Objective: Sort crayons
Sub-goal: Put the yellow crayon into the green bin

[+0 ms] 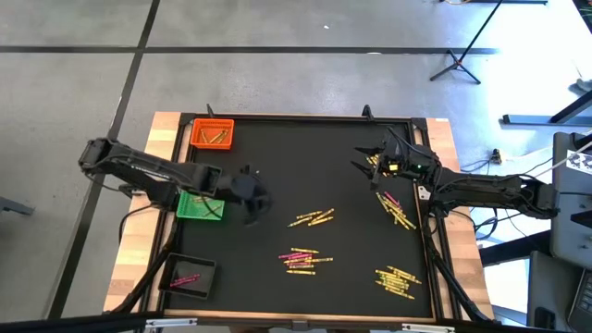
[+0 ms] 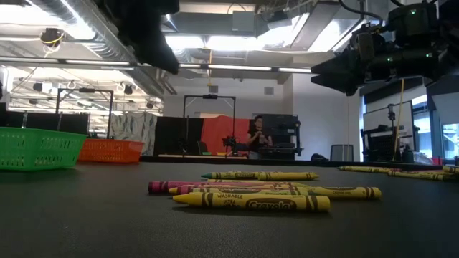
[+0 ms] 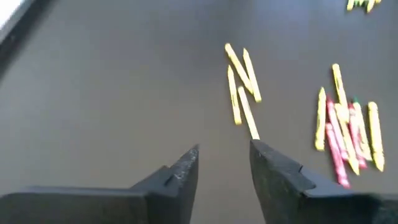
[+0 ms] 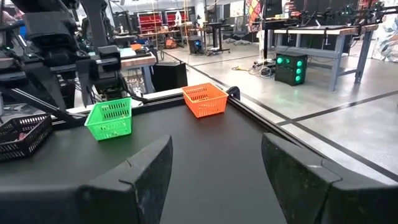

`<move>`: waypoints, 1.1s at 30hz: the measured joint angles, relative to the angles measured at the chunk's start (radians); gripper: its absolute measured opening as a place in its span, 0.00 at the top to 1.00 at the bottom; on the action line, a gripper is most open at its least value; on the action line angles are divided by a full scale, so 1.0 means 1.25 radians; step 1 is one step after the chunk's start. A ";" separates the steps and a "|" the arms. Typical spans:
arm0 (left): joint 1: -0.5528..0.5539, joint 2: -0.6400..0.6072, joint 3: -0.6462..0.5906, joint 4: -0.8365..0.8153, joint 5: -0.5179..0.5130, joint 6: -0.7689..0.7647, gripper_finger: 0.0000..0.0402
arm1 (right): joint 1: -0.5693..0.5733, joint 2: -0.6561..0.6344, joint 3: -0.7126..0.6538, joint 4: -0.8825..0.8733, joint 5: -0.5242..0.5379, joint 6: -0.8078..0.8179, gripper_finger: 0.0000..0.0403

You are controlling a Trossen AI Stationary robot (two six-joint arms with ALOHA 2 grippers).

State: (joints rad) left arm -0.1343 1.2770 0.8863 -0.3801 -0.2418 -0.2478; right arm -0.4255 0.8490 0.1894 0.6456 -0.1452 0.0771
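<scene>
High view: the left gripper point(image 1: 252, 205) hangs over the black table point(image 1: 277, 176) just beside the green tray point(image 1: 199, 205), which already holds a few crayons; the orange tray point(image 1: 212, 134) at the far corner holds orange-gold sticks and the black tray point(image 1: 190, 276) at the near corner holds pink ones, so each tray seems to serve one colour. The unsorted crayons point(image 1: 312, 218) lie in loose clusters across the middle and right of the table, apart from all three trays. The right gripper point(image 1: 370, 164) waits above the far right of the table, near one cluster. Low view: a nearby bunch of yellow and pink crayons point(image 2: 251, 193) lies flat on the table; the foremost yellow stick reads "Crayola" and "WASHABLE" on its wrapper. A person point(image 2: 256, 136) stands far off in the room behind. Left wrist view: this arm's fingers point(image 3: 183, 171) are parted with nothing between them, and a small yellow group point(image 3: 241, 81) lies ahead of them, probably the next pick since the gripper is empty beside its tray. Right wrist view: this arm's fingers point(image 4: 146, 168) stand wide apart and empty, facing the green and orange trays across the table; no writing is legible here.
</scene>
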 joint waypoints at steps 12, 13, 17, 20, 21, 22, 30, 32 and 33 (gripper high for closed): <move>0.069 0.159 -0.136 0.402 -0.004 -0.022 0.68 | -0.001 0.000 0.000 -0.001 0.056 -0.008 0.39; 0.069 0.187 -0.136 0.424 -0.008 -0.022 0.68 | 0.000 0.000 0.000 0.000 0.060 -0.008 0.39; 0.066 0.299 -0.136 0.565 0.017 -0.022 0.68 | 0.000 0.000 0.000 -0.002 0.060 -0.008 0.39; 0.076 0.360 -0.136 0.648 0.078 -0.012 0.68 | 0.000 0.000 0.000 -0.020 0.060 -0.008 0.39; 0.080 0.377 -0.132 0.671 0.106 -0.011 0.68 | 0.000 0.000 0.000 -0.029 0.062 -0.007 0.39; 0.082 0.392 -0.125 0.685 0.129 -0.009 0.68 | 0.000 0.000 0.000 -0.034 0.070 -0.005 0.39; 0.074 0.494 -0.065 0.694 0.141 0.010 0.68 | 0.000 0.000 0.000 -0.039 0.091 -0.002 0.39; 0.077 0.502 -0.063 0.694 0.139 0.011 0.68 | 0.000 0.000 0.000 -0.039 0.100 -0.002 0.39; 0.079 0.504 -0.062 0.695 0.138 0.010 0.68 | 0.000 0.000 0.000 -0.039 0.107 -0.002 0.39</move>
State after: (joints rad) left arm -0.0351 1.9075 0.8085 0.4885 -0.0690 -0.2348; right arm -0.4259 0.8490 0.1894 0.5964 -0.0118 0.0746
